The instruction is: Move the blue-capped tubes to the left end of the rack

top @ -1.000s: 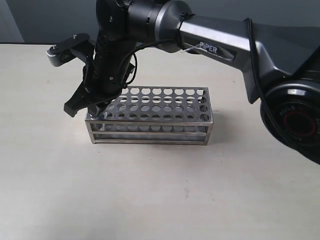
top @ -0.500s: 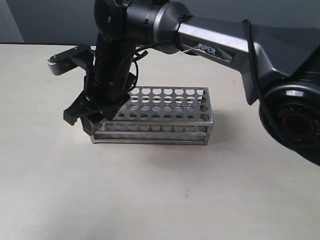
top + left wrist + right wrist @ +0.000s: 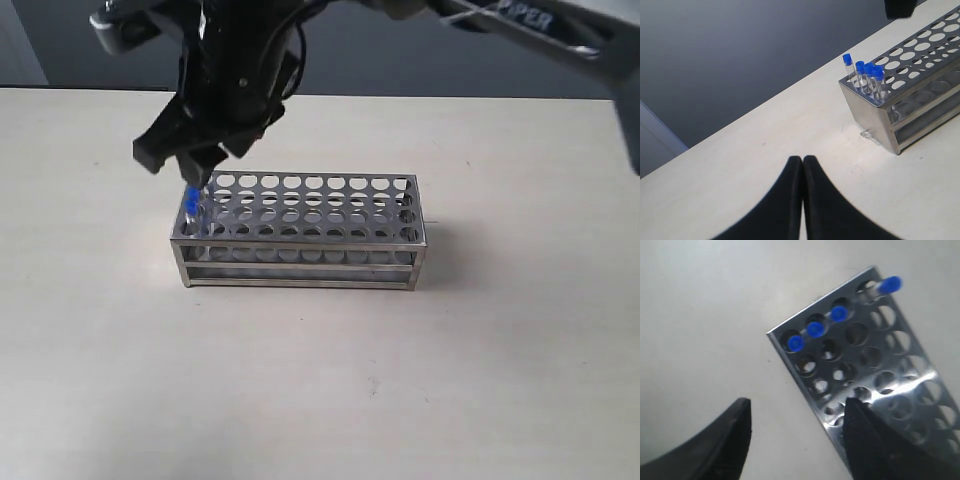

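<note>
The steel rack (image 3: 300,246) lies across the middle of the table. The blue-capped tubes (image 3: 192,204) stand in a row in the holes at its left end. My right gripper (image 3: 178,165) has reached across and hangs open just above them, holding nothing. In the right wrist view its open gripper (image 3: 797,407) is over the rack's (image 3: 900,390) end edge, with the blue-capped tubes (image 3: 815,329) beyond; the outermost one leans. In the left wrist view the left gripper (image 3: 803,159) is shut and empty over bare table, short of the rack's (image 3: 867,117) end and the tubes (image 3: 865,75).
The right arm (image 3: 520,15) spans the top of the exterior view above the rack. The other holes of the rack hold nothing. Pale table top (image 3: 320,380) surrounds the rack, with a dark wall (image 3: 60,40) behind the far edge.
My right gripper has lifted up from the rack's left end, and the blue-capped tubes it was covering now show there. The rack has not moved.
</note>
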Tool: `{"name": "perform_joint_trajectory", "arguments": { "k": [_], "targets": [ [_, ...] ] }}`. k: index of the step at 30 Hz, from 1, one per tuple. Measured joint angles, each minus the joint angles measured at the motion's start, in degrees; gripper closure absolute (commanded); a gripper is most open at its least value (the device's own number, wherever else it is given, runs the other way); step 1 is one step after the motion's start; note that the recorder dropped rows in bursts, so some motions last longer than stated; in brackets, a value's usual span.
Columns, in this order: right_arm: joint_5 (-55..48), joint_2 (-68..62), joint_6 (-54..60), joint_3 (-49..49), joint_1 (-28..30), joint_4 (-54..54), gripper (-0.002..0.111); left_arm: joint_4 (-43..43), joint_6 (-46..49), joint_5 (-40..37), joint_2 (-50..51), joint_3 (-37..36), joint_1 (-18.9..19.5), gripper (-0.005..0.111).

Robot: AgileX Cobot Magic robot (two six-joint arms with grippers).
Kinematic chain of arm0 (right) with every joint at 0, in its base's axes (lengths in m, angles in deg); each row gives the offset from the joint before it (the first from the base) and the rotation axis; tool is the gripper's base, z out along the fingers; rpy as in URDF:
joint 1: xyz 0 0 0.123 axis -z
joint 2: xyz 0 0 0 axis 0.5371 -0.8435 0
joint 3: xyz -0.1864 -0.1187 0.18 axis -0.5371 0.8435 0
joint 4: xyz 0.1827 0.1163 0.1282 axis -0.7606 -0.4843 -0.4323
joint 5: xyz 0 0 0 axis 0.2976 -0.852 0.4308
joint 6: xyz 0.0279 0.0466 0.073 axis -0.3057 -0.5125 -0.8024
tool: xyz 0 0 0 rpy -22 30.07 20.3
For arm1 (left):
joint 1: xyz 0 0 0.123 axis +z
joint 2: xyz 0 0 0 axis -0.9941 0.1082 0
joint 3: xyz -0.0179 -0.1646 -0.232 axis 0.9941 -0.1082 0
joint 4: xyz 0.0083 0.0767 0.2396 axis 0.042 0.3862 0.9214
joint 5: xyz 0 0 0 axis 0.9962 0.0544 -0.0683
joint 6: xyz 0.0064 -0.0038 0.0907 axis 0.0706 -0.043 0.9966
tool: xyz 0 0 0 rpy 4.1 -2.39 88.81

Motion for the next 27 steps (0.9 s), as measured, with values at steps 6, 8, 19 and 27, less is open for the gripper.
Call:
{"name": "perform_joint_trajectory", "arguments": {
  "k": [6, 8, 19, 27],
  "targets": [
    [-0.1, 9.4, -1.5, 0.0, 0.0, 5.6, 0.055, 0.0, 0.0, 0.0, 0.0, 0.0, 0.0, 0.106],
    [-0.1, 13.0, -1.7, 0.0, 0.0, 6.0, 0.055, 0.0, 0.0, 0.0, 0.0, 0.0, 0.0, 0.106],
    [-0.1, 26.4, -6.8, 0.0, 0.0, 6.1, 0.055, 0.0, 0.0, 0.0, 0.0, 0.0, 0.0, 0.106],
    [-0.2, 30.1, -8.2, 0.0, 0.0, 5.8, 0.055, 0.0, 0.0, 0.0, 0.0, 0.0, 0.0, 0.106]
  ]
}}
